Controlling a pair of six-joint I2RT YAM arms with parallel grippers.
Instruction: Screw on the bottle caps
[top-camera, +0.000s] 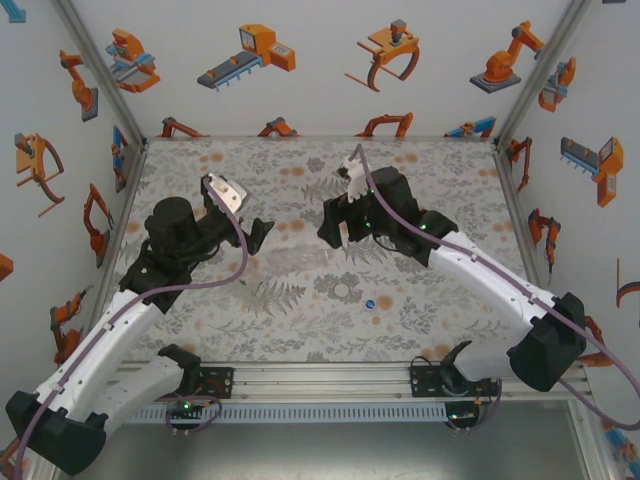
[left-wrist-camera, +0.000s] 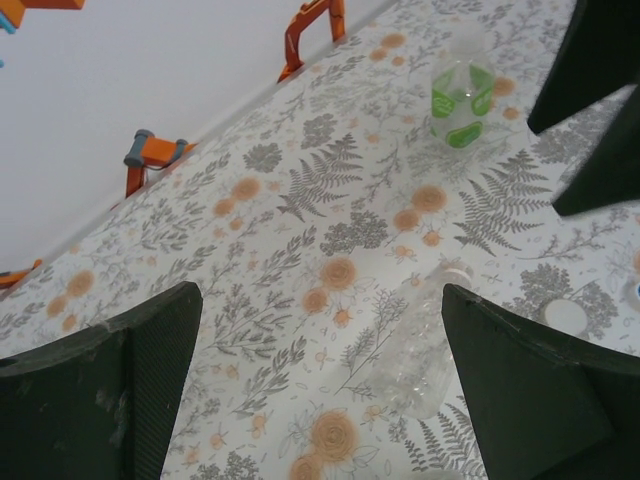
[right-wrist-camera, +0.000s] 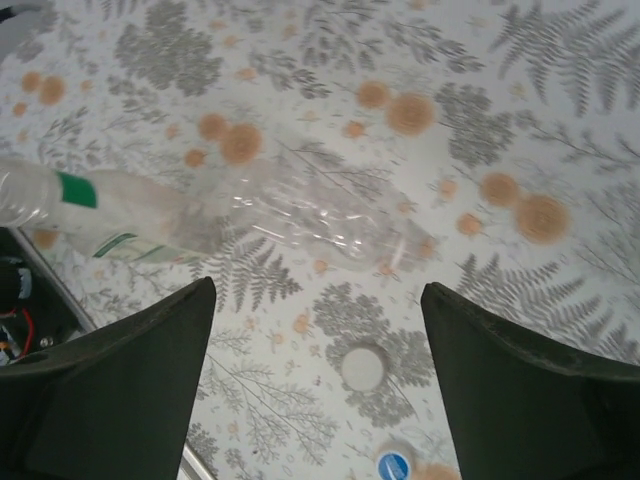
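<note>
Above the desk (top-camera: 300, 335), both arms reach inward, wrists tilted.
Left tool (left-wrist-camera: 320, 300) and right tool (right-wrist-camera: 315, 290) hang released; a bottle (right-wrist-camera: 320, 215) lies just beyond the right one, white cap (right-wrist-camera: 362, 367) under it.

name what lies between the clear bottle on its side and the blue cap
The white cap, apart from both the clear bottle and the blue cap; seen in the right wrist view.

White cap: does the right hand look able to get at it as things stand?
Probably yes: the right hand is open above the white cap, which lies clear of the lying bottle.
</note>
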